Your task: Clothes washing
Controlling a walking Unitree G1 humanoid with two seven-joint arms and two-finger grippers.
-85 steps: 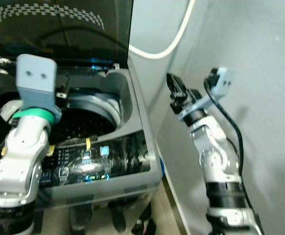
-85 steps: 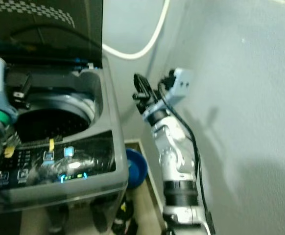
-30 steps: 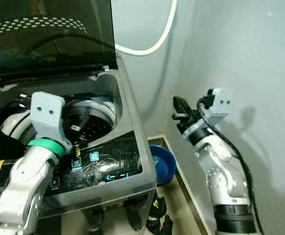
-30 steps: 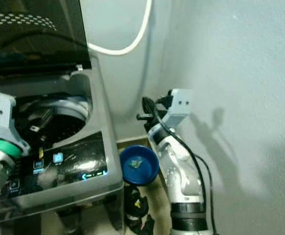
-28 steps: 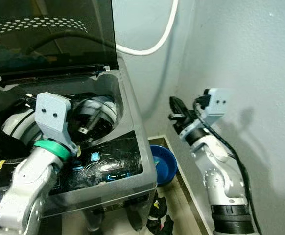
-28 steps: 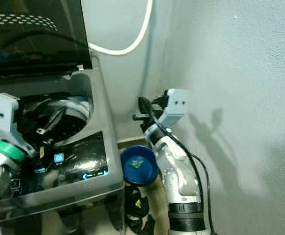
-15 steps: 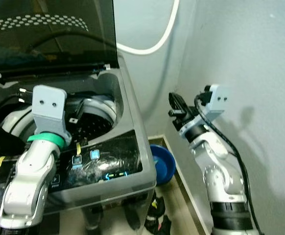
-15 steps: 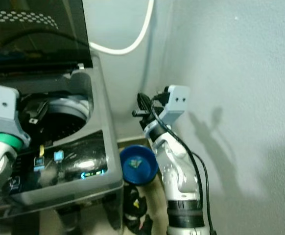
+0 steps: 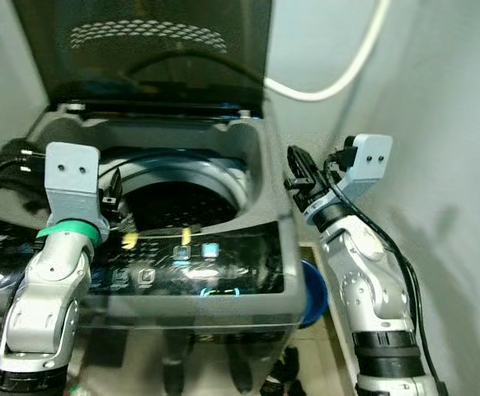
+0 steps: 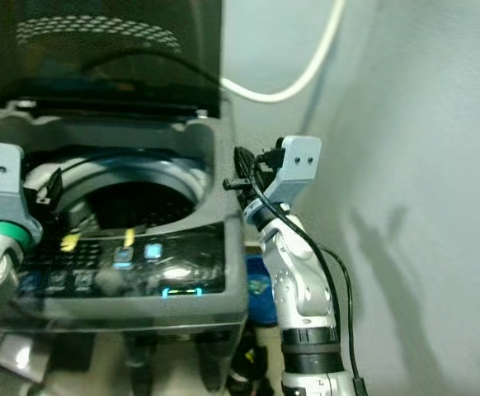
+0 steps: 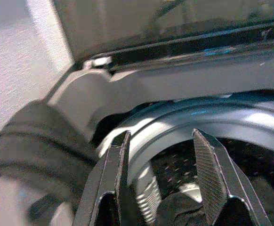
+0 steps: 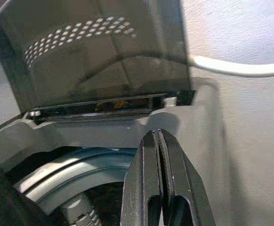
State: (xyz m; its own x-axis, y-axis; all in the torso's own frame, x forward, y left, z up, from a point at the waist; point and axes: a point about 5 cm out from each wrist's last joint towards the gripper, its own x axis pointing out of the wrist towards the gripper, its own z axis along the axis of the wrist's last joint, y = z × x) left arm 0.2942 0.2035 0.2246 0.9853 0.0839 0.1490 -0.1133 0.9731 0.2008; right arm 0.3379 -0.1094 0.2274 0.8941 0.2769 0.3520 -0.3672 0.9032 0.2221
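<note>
Surroundings: a white hose (image 9: 339, 82) is curving along the pale wall behind the machine's rear right corner. A blue bowl (image 9: 312, 290) is sitting on the floor in the narrow gap between the machine's right side and the wall, mostly hidden by the cabinet. Dark items are lying on the floor under the machine's front edge, too blurred to identify. A dark bundle is bulging at the machine's left edge, cut off by the frame.

Task item: a grey top-loading washing machine (image 9: 273, 190) is standing in the corner with its dark tinted lid (image 9: 153, 49) raised upright at the rear edge; a band of pale dots is showing across the lid's top. The round drum opening (image 9: 178, 194) is lying exposed, ringed in lighter grey, with perforated dark metal inside. The glossy control panel (image 9: 190, 264) is running along the front edge, with small lit blue squares and a yellow mark glowing on it.

Grippers: the left gripper (image 11: 158, 176) is hovering over the left rim of the drum opening, its jaws standing apart with nothing between them. The right gripper (image 12: 158, 174) is hanging just beside the machine's right edge, near the rear corner, its jaws pressed together and holding nothing.

Obscured: the drum's contents are hard to make out; a dark shape is sitting low in the left wrist view, unidentifiable.
</note>
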